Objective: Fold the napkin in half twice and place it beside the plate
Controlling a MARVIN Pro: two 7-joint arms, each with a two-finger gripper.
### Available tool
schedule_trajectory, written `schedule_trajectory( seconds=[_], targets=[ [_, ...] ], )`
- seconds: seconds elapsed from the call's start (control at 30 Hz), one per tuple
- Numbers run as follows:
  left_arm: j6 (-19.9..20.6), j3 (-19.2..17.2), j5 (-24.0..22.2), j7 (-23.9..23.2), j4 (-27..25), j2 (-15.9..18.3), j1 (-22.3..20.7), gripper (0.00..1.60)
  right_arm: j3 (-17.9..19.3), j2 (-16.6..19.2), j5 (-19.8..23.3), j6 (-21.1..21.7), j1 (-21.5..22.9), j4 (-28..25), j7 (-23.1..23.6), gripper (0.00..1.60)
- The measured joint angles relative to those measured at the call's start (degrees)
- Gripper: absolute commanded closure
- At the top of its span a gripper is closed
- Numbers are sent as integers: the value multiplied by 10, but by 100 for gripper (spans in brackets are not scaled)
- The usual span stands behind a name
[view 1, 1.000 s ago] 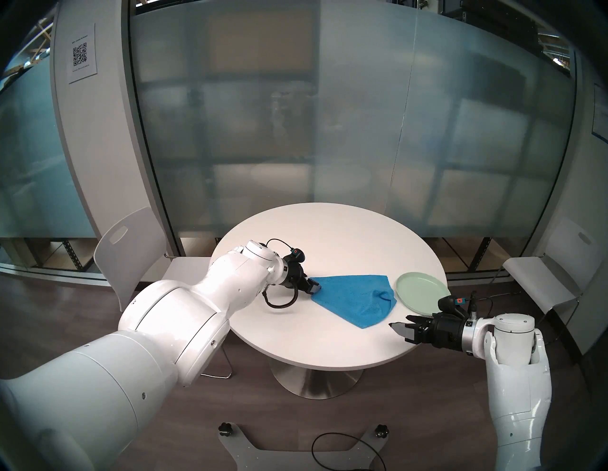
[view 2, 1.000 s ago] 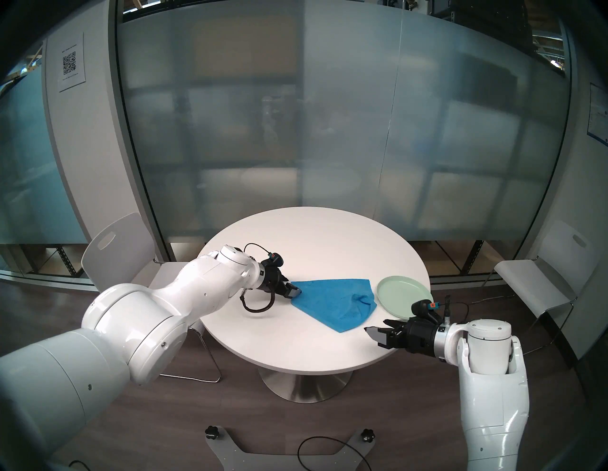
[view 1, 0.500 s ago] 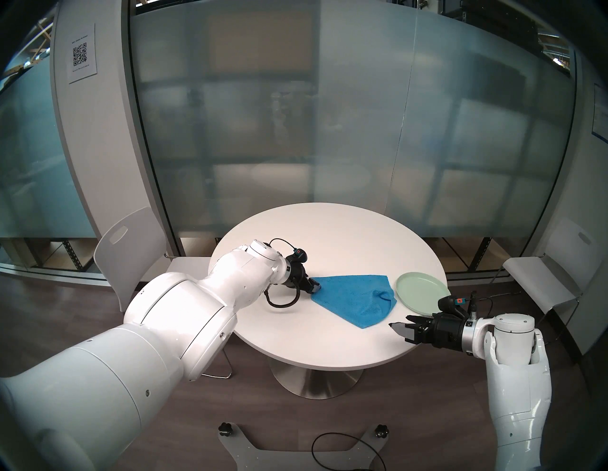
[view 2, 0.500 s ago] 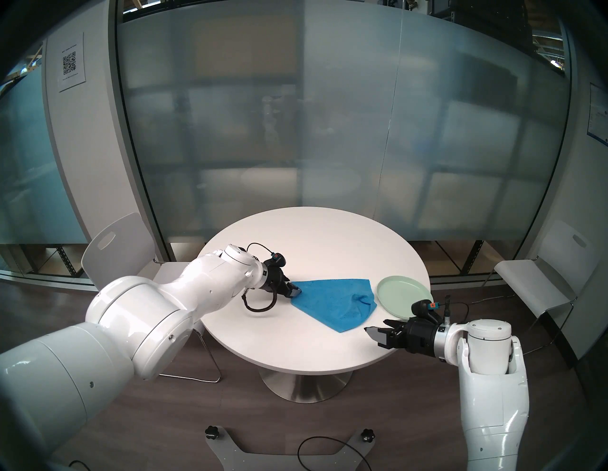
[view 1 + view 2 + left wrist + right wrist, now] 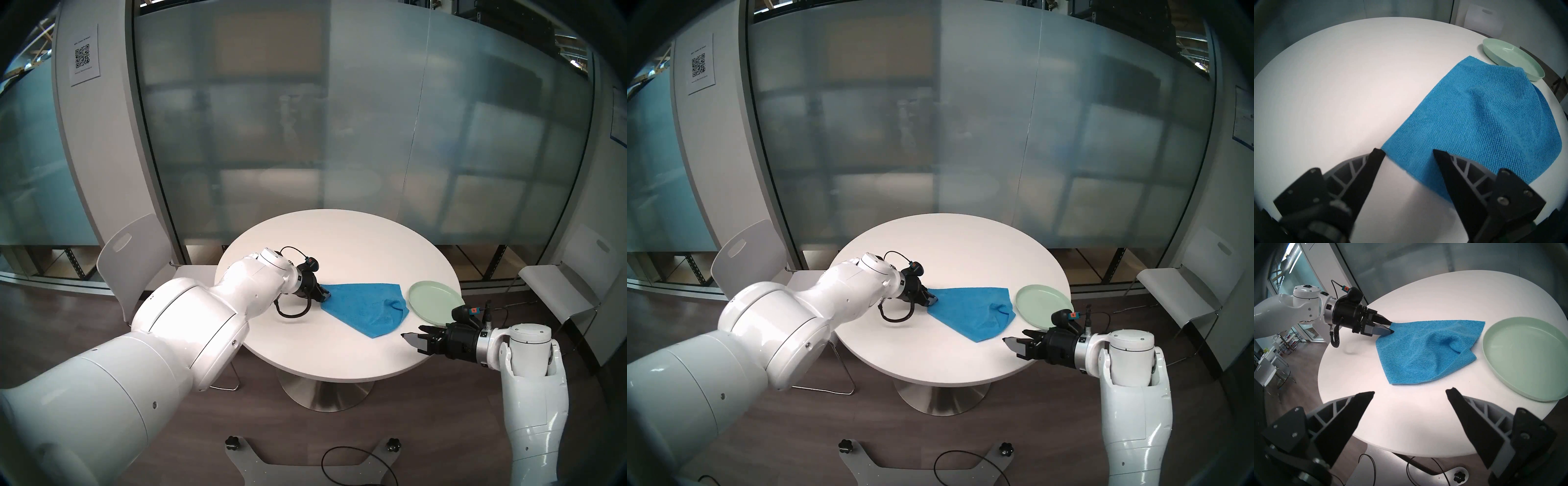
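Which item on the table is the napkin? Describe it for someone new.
On the round white table, look left of the mint-green plate. The napkin is the rumpled bright blue terry cloth, the only soft thing there; the left gripper straddles its corner.

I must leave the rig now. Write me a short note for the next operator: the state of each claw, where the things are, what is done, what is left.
Left claw: open, its fingers straddling the napkin's far-left corner; nothing gripped yet.
Right claw: open and empty, hovering over the table edge near the plate.
Napkin: lies on the table in a rough, uneven fold with a bunched wrinkle on the plate side. It is just left of the plate; whether they touch I cannot tell.
Plate: at the table's right edge, empty.
Done: at most one loose fold.
Left: grip the corner, tidy the folds, fold again, set the napkin beside the plate.
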Motion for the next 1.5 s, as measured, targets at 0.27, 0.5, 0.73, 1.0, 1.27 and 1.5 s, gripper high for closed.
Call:
schedule_trajectory(
  seconds=[0.27, 0.5, 0.73, 1.0, 1.27, 1.5],
  targets=[
    [-7, 0, 0, -14, 4, -2, 0, 87, 0, 0, -1, 0, 0, 0, 0, 0],
    [-13, 0, 0, -27, 6, -2, 0, 94, 1, -1, -1, 0, 0, 0, 1, 0],
    [-21, 0, -1, -46, 4, 0, 0, 160, 1, -1, -2, 0, 0, 0, 1, 0],
    [-37, -3, -1, -86, -9, 11, -6, 160, 1, -1, -3, 0, 0, 0, 2, 0],
    [-51, -3, -1, -126, -31, 22, -12, 160, 1, -2, -3, 0, 0, 0, 3, 0],
    [-51, 9, 4, -168, -54, 36, -5, 160, 2, -2, -4, 0, 1, 0, 3, 0]
  ],
)
